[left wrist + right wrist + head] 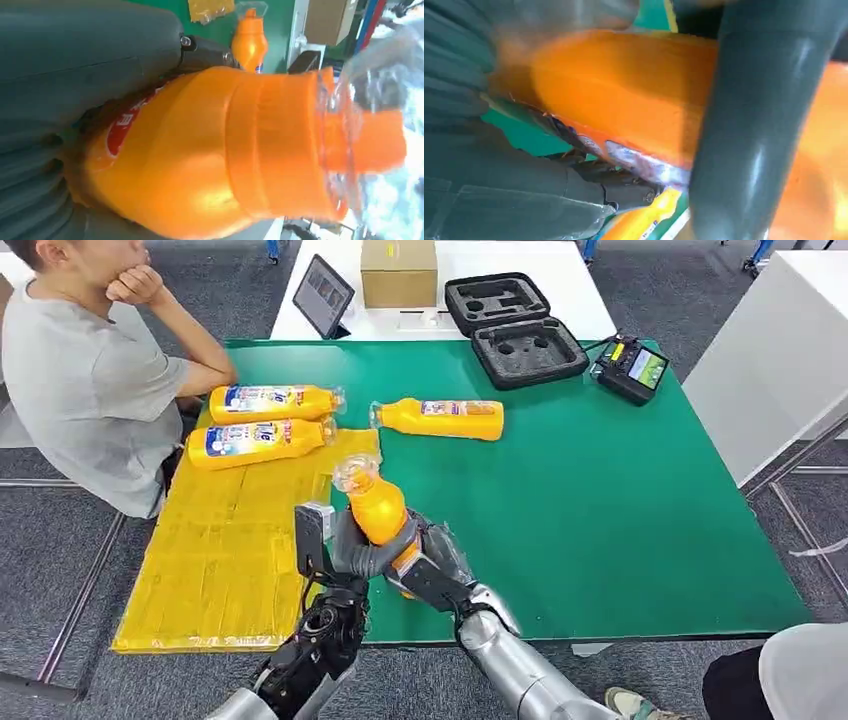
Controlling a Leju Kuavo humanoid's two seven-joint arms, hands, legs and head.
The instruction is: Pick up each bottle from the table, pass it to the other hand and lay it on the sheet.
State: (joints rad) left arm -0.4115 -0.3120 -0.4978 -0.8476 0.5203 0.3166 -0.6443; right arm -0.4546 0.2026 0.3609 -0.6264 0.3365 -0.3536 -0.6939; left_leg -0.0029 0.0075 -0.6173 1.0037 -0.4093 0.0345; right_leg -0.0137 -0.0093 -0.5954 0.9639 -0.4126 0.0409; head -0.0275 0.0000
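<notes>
Both silver arms rise from the near edge of the green table [620,520] and meet just above it. The left hand [352,552] and the right hand [428,568] are both wrapped around one orange bottle [378,508], held off the surface close to the near edge, beside the right edge of the yellow sheet [235,550]. The bottle stands roughly upright, tilted a little, its clear cap [355,474] pointing away from the robot. The left hand's grey fingers curl around the bottle's body from the left; the right hand grips lower down, at the bottle's base, its forearm slanting in from the lower right. In the left wrist view the held bottle [210,150] lies close against the grey hand [90,60], and in the right wrist view a thick grey thumb [754,125] crosses the orange body [624,95].

Farther off, two orange bottles lie on their sides at the sheet's far edge, one [260,440] nearer and one [275,401] just beyond it, nearly parallel. A third lying bottle [440,418] rests on the green surface just past the sheet's far right corner.

A seated person [90,380] leans an elbow by the table's far left corner. Towards the far edge are a black foam case [515,328], a handheld controller [630,368], a tablet [322,295] and a cardboard box [398,272].
</notes>
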